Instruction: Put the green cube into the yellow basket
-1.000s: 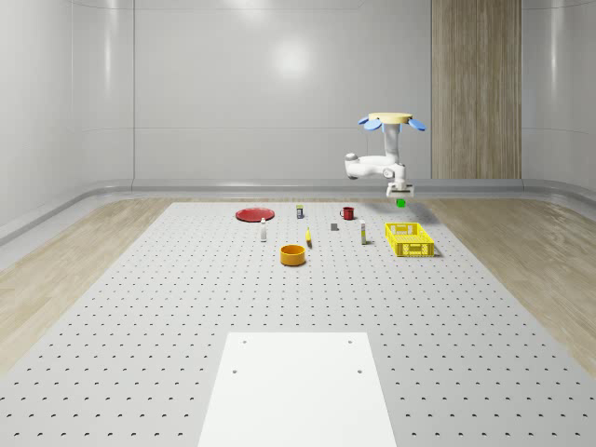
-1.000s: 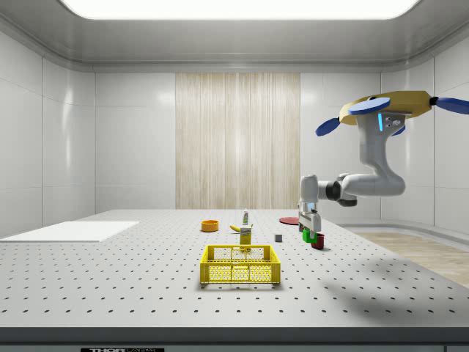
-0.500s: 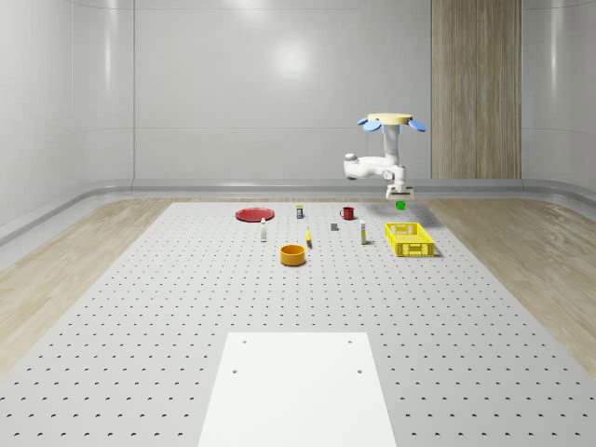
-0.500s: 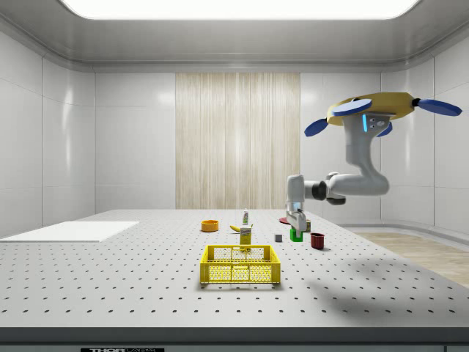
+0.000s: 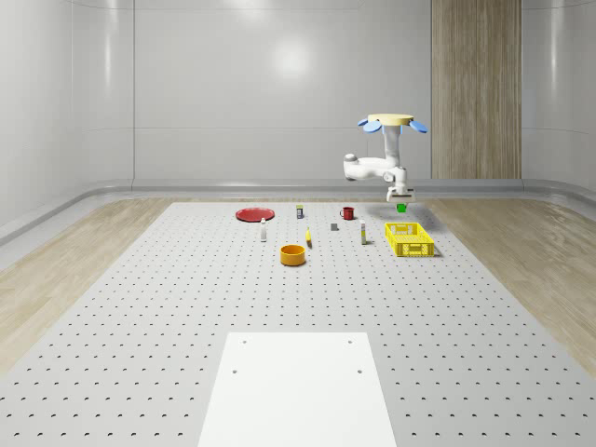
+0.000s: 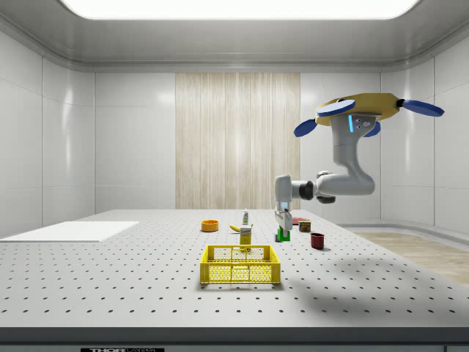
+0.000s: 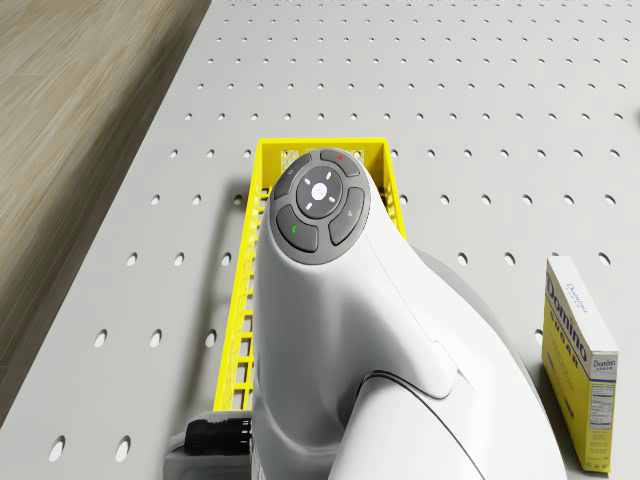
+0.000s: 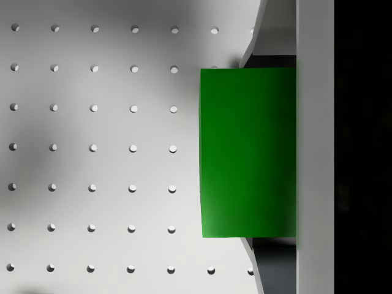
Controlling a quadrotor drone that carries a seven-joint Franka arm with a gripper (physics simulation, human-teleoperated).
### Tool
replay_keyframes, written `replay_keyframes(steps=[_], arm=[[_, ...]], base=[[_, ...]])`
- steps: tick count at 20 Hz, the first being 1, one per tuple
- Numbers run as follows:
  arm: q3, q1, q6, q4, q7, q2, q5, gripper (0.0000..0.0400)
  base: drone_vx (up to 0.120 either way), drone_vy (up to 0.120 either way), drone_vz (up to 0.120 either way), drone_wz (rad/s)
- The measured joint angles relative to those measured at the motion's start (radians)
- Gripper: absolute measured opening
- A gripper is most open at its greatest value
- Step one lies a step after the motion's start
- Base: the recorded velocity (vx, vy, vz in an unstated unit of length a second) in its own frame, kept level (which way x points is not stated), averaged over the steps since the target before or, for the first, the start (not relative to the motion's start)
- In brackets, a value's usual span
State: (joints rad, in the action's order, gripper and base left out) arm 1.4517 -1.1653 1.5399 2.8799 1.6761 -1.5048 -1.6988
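The green cube (image 5: 401, 209) (image 6: 283, 235) hangs in the air with my gripper (image 5: 401, 204) (image 6: 282, 232) shut on it. In the wrist view the cube (image 8: 248, 153) lies between the two fingers, with the perforated table below. The yellow basket (image 5: 409, 239) (image 6: 241, 265) stands on the table. The cube is above and just behind the basket's far end, off to the side view's right of it. The drone (image 5: 389, 121) (image 6: 359, 110) hovers high behind the basket. In the drone view the arm (image 7: 330, 300) covers much of the basket (image 7: 246, 300).
To the whole-scene view's left of the basket stand a small box (image 5: 363, 234), a grey cube (image 5: 334, 226), a red mug (image 5: 346, 213), a banana (image 5: 308, 238), an orange bowl (image 5: 292, 254) and a red plate (image 5: 252, 215). A Domino box (image 7: 580, 365) lies beside the basket. A white sheet (image 5: 296, 386) covers the near table.
The drone, arm and held cube have shifted to the side view's left, closer to the basket. In the whole-scene view the cube sits slightly lower. The gripper stays shut on it.
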Motion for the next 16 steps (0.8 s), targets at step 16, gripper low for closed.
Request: replay_keyframes(steps=[16], arm=[[0.004,-0.004,0.028,-0.001,0.003,-0.030,0.012,0.0251]], base=[[0.120,-0.012,-0.055,0.000]])
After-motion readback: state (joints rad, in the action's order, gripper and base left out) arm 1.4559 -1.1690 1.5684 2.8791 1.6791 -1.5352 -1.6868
